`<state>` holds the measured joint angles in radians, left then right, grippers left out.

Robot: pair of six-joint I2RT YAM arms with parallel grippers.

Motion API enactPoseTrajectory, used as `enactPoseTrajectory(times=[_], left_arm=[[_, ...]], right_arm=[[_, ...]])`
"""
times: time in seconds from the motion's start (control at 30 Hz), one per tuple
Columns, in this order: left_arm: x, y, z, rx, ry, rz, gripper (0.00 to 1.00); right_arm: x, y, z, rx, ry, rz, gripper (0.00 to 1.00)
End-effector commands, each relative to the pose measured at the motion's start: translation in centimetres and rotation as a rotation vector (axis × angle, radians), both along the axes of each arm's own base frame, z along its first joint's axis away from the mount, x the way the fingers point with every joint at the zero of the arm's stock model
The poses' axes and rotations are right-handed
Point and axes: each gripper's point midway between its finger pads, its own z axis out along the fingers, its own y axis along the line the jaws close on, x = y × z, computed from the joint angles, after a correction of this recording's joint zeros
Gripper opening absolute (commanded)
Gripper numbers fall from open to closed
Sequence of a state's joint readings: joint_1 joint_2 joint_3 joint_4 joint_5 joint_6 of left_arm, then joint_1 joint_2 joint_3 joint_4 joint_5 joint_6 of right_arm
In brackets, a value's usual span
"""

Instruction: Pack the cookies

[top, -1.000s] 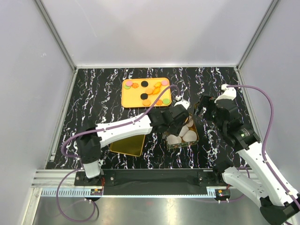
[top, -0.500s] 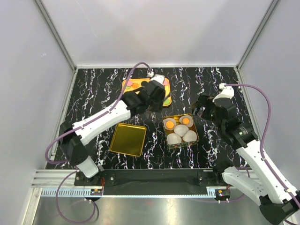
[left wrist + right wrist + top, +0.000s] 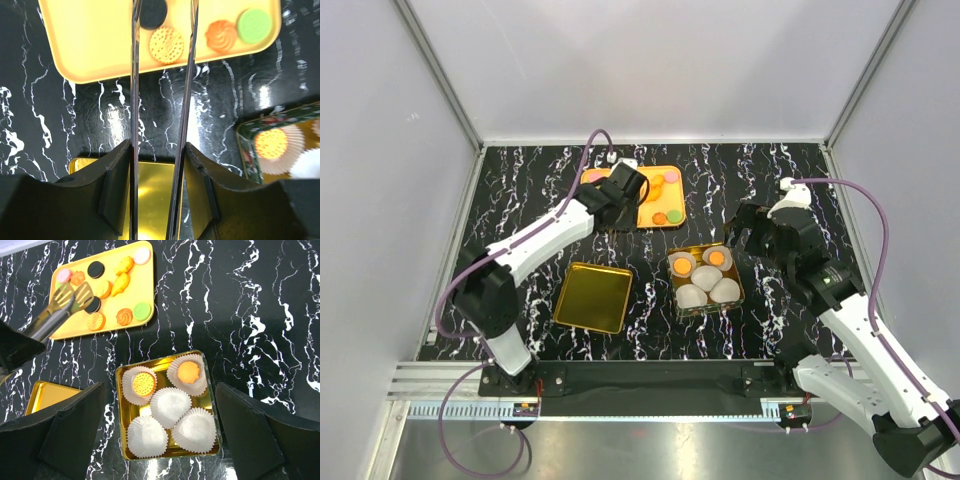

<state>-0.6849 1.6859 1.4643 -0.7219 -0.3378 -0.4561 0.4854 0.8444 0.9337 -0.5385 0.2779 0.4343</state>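
Several cookies lie on a yellow tray [image 3: 642,215]: in the left wrist view a black one [image 3: 152,12], a dotted orange one [image 3: 166,44], an orange swirl [image 3: 221,36] and a green one [image 3: 254,25]. My left gripper [image 3: 157,147] is shut on metal tongs [image 3: 134,90]. The tong blades [image 3: 65,302] are apart and empty, with their tips over the tray's near part. My right gripper [image 3: 160,390] is open and empty above a gold tin [image 3: 120,415]. The tin holds several white paper cups. Two cups hold orange cookies [image 3: 143,383] [image 3: 188,372].
The tin's gold lid [image 3: 593,297] lies flat to the left of the tin [image 3: 740,300], on the black marbled table. Grey walls enclose the table on the left, back and right.
My left arm has swung with the tongs from over the tin back to the yellow tray. The right arm has shifted slightly.
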Motion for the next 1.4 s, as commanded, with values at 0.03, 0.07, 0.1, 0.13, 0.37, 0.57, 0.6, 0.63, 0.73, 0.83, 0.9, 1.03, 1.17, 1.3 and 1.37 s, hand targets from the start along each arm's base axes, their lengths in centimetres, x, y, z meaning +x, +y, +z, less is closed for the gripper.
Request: enactPoseTrajectory(times=[0.03, 0.07, 0.1, 0.13, 0.37, 0.57, 0.6, 0.63, 0.73, 0.83, 0.9, 1.03, 1.17, 1.3, 1.37], left_arm=[[1.5, 0.2, -0.8, 0.009, -0.023, 0.035, 0.47], [1.5, 0.3, -1.1, 0.011, -0.019, 0.036, 0.47], [1.7, 0.5, -1.5, 0.019, -0.014, 0.044, 0.47], [1.8, 0.6, -1.8, 0.027, -0.010, 0.048, 0.47], [2.4, 1.3, -2.9, 0.053, 0.004, 0.071, 0.48], [2.9, 1.3, -3.8, 0.040, 0.023, 0.064, 0.48], [2.9, 1.2, -3.9, 0.036, 0.027, 0.060, 0.48], [2.9, 1.2, -4.1, 0.037, 0.030, 0.059, 0.48], [3.0, 1.2, -4.6, 0.040, 0.040, 0.058, 0.48], [2.9, 1.0, -4.9, 0.035, 0.046, 0.053, 0.48], [2.9, 1.0, -5.2, 0.034, 0.052, 0.053, 0.48], [2.8, 0.9, -4.8, 0.013, 0.040, 0.048, 0.48], [2.6, 0.9, -4.4, 0.005, 0.033, 0.046, 0.48], [2.5, 0.9, -3.9, -0.007, 0.026, 0.045, 0.48], [2.5, 0.9, -3.7, -0.011, 0.019, 0.045, 0.48]], right_arm=[[0.5, 0.8, 0.8, 0.034, -0.034, 0.021, 1.00], [0.4, 0.8, 1.0, 0.037, -0.038, 0.019, 1.00], [0.4, 0.8, 0.7, 0.033, -0.033, 0.020, 1.00], [0.4, 0.7, 0.8, 0.032, -0.036, 0.018, 1.00], [0.4, 0.7, 0.7, 0.023, -0.035, 0.023, 1.00], [0.4, 0.8, 0.8, 0.021, -0.036, 0.030, 1.00], [0.4, 0.8, 0.9, 0.023, -0.037, 0.030, 1.00], [0.4, 0.8, 0.8, 0.023, -0.036, 0.030, 1.00], [0.4, 0.9, 0.9, 0.025, -0.038, 0.032, 1.00], [0.4, 0.8, 0.9, 0.023, -0.038, 0.032, 1.00], [0.4, 0.8, 0.8, 0.019, -0.036, 0.033, 1.00], [0.5, 0.7, 0.8, 0.018, -0.039, 0.027, 1.00], [0.5, 0.8, 0.7, 0.019, -0.037, 0.029, 1.00], [0.5, 0.8, 0.7, 0.020, -0.038, 0.029, 1.00], [0.5, 0.8, 0.7, 0.020, -0.038, 0.028, 1.00]])
